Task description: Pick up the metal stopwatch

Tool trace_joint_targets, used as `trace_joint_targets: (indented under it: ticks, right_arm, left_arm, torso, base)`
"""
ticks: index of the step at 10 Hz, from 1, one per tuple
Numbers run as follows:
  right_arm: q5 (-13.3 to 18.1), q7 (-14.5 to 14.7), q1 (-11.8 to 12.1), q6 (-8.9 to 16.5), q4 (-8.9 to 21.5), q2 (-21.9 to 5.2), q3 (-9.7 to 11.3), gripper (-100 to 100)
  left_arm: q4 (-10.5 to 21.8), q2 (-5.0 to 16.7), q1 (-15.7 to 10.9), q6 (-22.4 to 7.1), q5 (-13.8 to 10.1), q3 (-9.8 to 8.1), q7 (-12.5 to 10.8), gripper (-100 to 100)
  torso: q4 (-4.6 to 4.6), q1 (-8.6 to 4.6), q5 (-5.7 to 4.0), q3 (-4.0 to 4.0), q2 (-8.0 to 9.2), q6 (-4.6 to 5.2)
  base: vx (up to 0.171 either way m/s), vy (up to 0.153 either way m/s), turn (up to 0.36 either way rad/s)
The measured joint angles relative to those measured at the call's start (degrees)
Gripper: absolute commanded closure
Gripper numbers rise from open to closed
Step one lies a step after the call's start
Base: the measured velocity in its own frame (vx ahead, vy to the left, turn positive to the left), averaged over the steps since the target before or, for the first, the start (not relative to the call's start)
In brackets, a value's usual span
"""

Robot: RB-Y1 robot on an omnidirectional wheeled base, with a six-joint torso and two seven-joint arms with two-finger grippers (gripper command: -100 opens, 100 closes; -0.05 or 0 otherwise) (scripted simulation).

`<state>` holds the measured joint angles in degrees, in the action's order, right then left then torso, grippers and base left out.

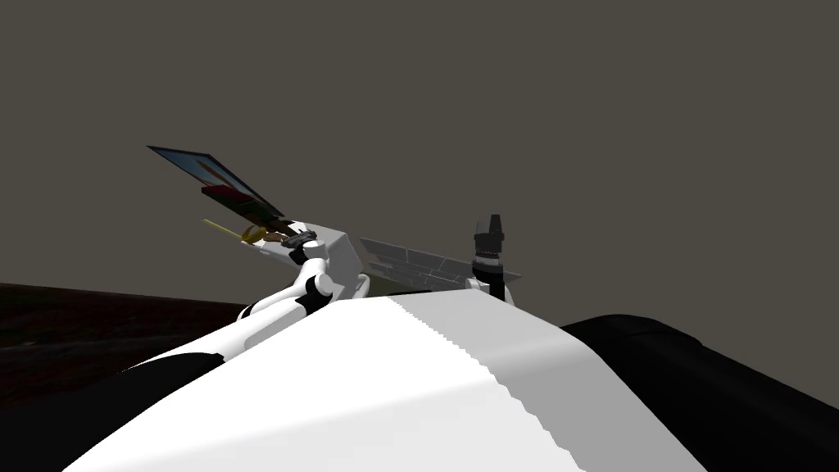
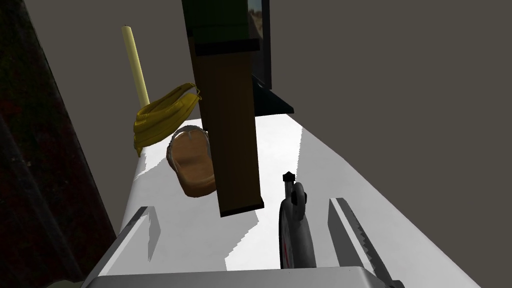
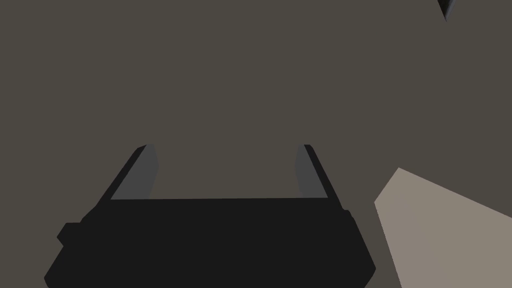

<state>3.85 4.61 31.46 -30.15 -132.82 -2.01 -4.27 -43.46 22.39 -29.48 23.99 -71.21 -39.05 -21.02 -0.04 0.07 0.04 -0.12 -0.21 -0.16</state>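
The stopwatch [image 2: 296, 231] is a grey disc with a black crown, standing on edge on a white top [image 2: 330, 165]. It sits between the fingers of my left gripper [image 2: 245, 222], closer to one finger [image 2: 350, 235] and with a gap on both sides. The gripper is open. In the head view the left gripper [image 1: 299, 239] reaches over the white top's edge [image 1: 340, 246]. My right gripper [image 1: 490, 233] is raised beside the chest, and its fingers [image 3: 142, 172] stand open on nothing.
Just beyond the stopwatch a tall brown slab [image 2: 232, 130] stands upright. Past it lie a brown loaf [image 2: 192, 167], a bunch of bananas [image 2: 162, 117] and a yellow candle [image 2: 134, 60]. A dark framed panel [image 2: 265, 55] stands at the far end.
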Motion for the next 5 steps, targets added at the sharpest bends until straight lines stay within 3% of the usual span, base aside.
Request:
trace_joint_targets:
  ticks: [4,5]
  right_arm:
    - [-0.02,0.01,-0.17,-0.04,-0.13,0.00,-0.05,0]
    - [-0.03,0.02,-0.18,-0.05,-0.17,0.02,-0.10,0]
  left_arm:
    - [0.00,0.00,0.01,0.01,0.00,0.00,0.00,-100]
    - [-1.07,-0.40,1.09,-1.07,0.02,-0.57,-0.25,-100]
  torso:
    - [-0.03,0.16,-0.05,0.10,0.21,0.11]
    - [-0.04,0.16,-0.05,0.13,0.31,0.03]
  base:
    - [0.002,0.003,-0.010]
    - [-0.013,-0.017,0.049]
